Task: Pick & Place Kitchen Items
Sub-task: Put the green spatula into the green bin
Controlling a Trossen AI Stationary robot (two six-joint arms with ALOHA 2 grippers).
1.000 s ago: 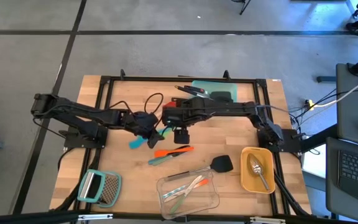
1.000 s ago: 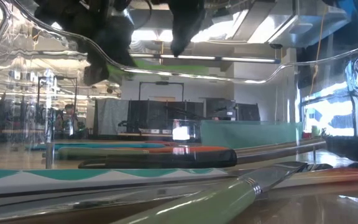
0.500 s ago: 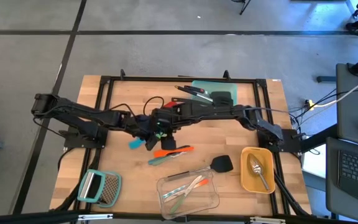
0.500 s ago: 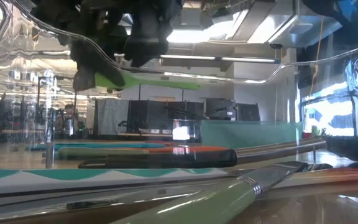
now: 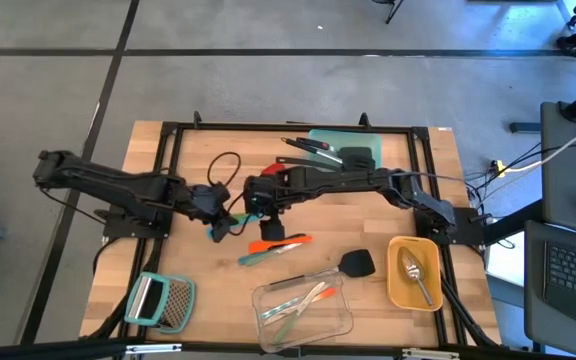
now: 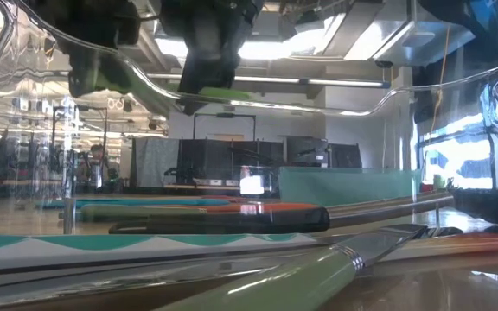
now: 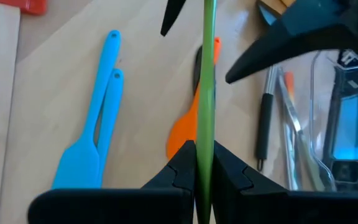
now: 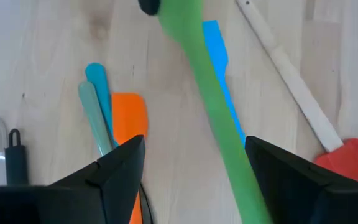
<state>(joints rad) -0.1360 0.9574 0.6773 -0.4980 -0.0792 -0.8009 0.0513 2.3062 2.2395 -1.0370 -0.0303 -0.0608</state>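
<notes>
My left gripper (image 5: 225,220) (image 7: 205,152) is shut on a slim green tool (image 7: 209,87) (image 8: 213,112), held in the air above the middle of the table. My right gripper (image 5: 262,204) (image 8: 194,144) is open. Its two fingers stand on either side of the green tool's far part; whether they touch it I cannot tell. On the wood below lie two blue spatulas (image 7: 98,137), an orange tool (image 5: 280,242) and a slim teal one (image 5: 258,258). The red spatula (image 8: 352,155) with its wooden handle lies beside them. My left gripper pinches the green tool near one end (image 7: 205,163) between its two fingers, the thin tool standing edge-on in the gap. The fingers slant down from the table's left. The tool sticks straight out ahead of them, along their line, lifted clear of the table.
A black slotted spatula (image 5: 354,264) lies near the front. In front of it stands a clear container (image 5: 340,322) with several tools, and to its right a yellow container (image 5: 396,288) with a silver spoon. A grater (image 5: 160,300) lies front left. A teal container (image 5: 370,142) with black tools is at the back.
My right gripper has come down and toward the table's left, and its open fingers now stand around the green tool. My left gripper has then drawn back toward the table's left edge and risen a little, still shut on the tool.
</notes>
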